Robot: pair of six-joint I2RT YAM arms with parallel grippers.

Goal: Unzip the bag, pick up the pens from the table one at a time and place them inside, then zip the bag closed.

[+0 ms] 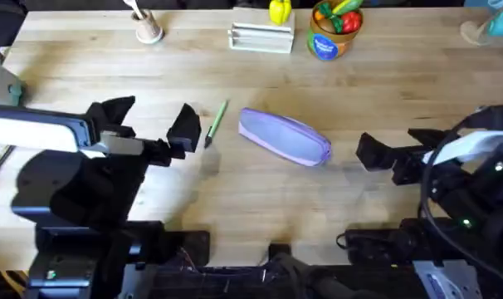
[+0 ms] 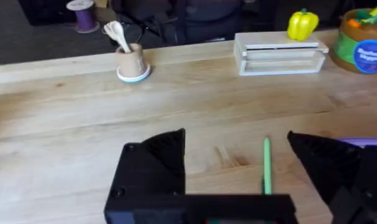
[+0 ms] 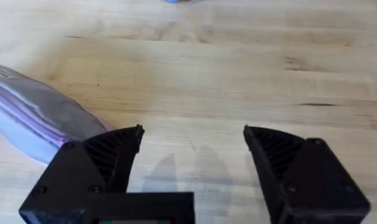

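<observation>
Bag: the lavender bag (image 1: 285, 137) lies on its side a little right of the middle of the overhead frame, slanting from upper left down to lower right; its end also shows at the left edge of the right wrist view (image 3: 33, 121).
Zipper: whether it is open or closed cannot be told.
Pen: one light green pen (image 1: 216, 123) lies on the table (image 1: 384, 91) just left of the bag, apart from it, nearly upright in the overhead frame with a slight lean to the right; its dark tip is at the lower end.
Left end effector: the left end effector (image 1: 152, 133) sits left of center in the overhead frame, released, its two black fingers spread wide; in the left wrist view the pen (image 2: 266, 165) lies between them, closer to one finger, touching neither.
Right end effector: the right end effector (image 1: 388, 148) is at the right of the overhead frame, just right of the bag's lower end, released, gripping nothing; bare table shows between its fingers (image 3: 107, 155).
Back of table: a small tan cup (image 1: 148, 31) with a pale stick at upper left, a white slatted rack (image 1: 261, 37) at top center, a yellow pepper toy (image 1: 280, 11) on top of it, and a can of toy vegetables (image 1: 333, 33) to its right.
</observation>
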